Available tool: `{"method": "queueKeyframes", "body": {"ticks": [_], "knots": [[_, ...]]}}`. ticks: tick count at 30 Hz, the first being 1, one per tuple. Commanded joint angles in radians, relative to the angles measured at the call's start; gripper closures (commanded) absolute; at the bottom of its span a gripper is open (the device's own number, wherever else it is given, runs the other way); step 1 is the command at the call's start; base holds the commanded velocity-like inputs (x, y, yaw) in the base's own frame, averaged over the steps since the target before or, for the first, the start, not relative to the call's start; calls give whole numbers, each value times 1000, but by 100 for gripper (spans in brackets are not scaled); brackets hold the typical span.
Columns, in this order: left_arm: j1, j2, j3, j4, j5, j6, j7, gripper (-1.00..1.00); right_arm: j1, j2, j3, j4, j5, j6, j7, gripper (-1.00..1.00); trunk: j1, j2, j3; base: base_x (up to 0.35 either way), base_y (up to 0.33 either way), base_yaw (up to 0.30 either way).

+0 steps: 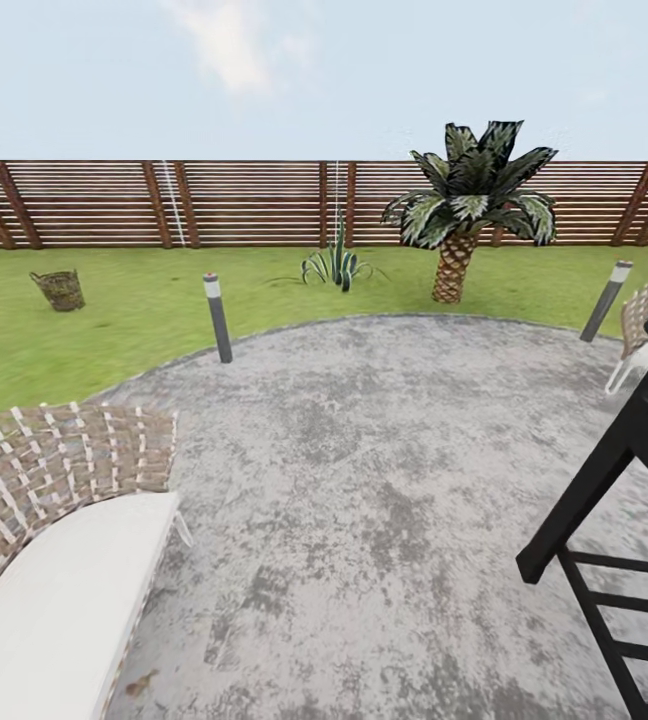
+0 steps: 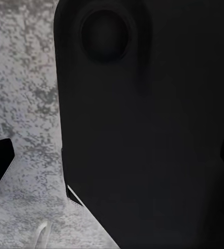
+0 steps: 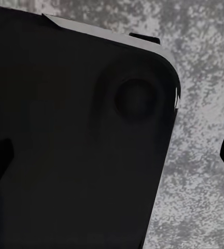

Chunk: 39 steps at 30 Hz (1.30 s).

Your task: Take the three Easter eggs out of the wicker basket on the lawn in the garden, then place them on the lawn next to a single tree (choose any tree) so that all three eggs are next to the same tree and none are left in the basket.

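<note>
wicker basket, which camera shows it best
The head view: the wicker basket stands upright on the lawn near the fence, far left. Both wrist views show dark robot body and grey patio paving.

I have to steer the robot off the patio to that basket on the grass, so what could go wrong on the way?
The bollard light stands at the patio edge, roughly on the line towards the wicker basket; the base might clip it. The wicker chair sits close at near left and the black frame at near right, so a wide turn could hit either. The nearest tree-like thing is the short palm.
</note>
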Motion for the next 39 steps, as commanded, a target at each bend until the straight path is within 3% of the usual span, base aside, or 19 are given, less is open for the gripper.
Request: {"method": "queueKeyframes", "body": {"ticks": [1,39], "knots": [[0,0,0,0,1,-1,0,-100,0,0,3,1,3,-3,0,-100,1,0,-1,339,0,0],[0,0,0,0,1,-1,0,-100,-1,-2,3,1,3,-3,0,-100,1,0,-1,339,0,0]]}}
